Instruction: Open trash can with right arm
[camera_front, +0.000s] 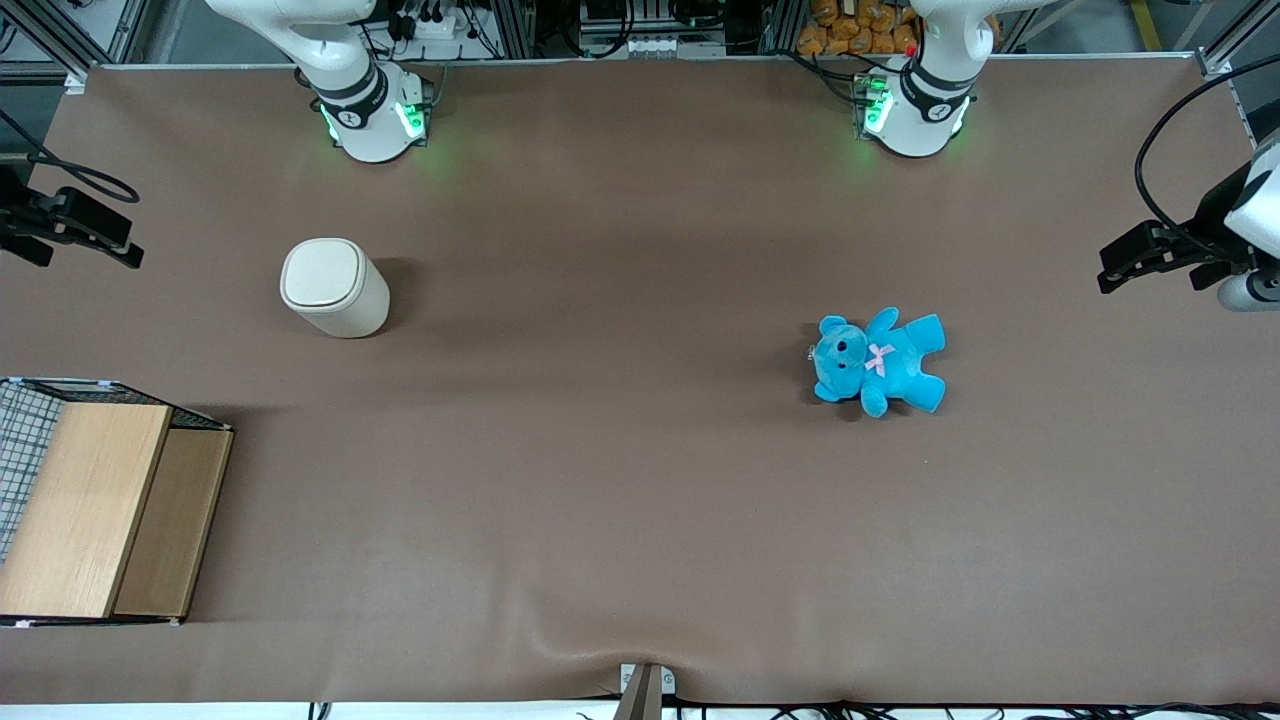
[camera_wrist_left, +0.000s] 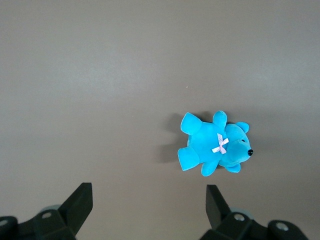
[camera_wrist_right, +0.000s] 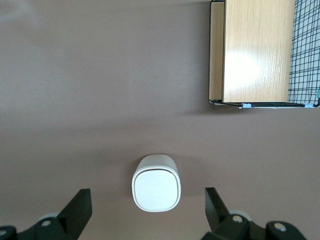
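A wide brown table (camera_front: 640, 480) fills the scene, with racks of cables and equipment along its edge farthest from the front camera. The largest thing on it is a wire crate (camera_front: 95, 500) with a wooden top, standing at the working arm's end of the table, close to the front camera. The right arm (camera_front: 350, 80) rises from its base, lit green, at the table's edge farthest from the camera. Its black gripper (camera_wrist_right: 147, 212) hangs high over the table at the working arm's end, well above the objects and touching none; in the right wrist view its two fingers (camera_wrist_right: 80, 207) stand wide apart with nothing between them.

The trash can (camera_front: 333, 287), cream-white with a rounded-square top, stands upright between the arm's base and the crate, apart from both. Its flat lid (camera_wrist_right: 156, 189) lies closed. In the wrist view the can sits between the spread fingers, far below them.

A small blue teddy (camera_front: 880, 360) with a pink bow lies flat toward the parked arm's end of the table, well apart from the can.
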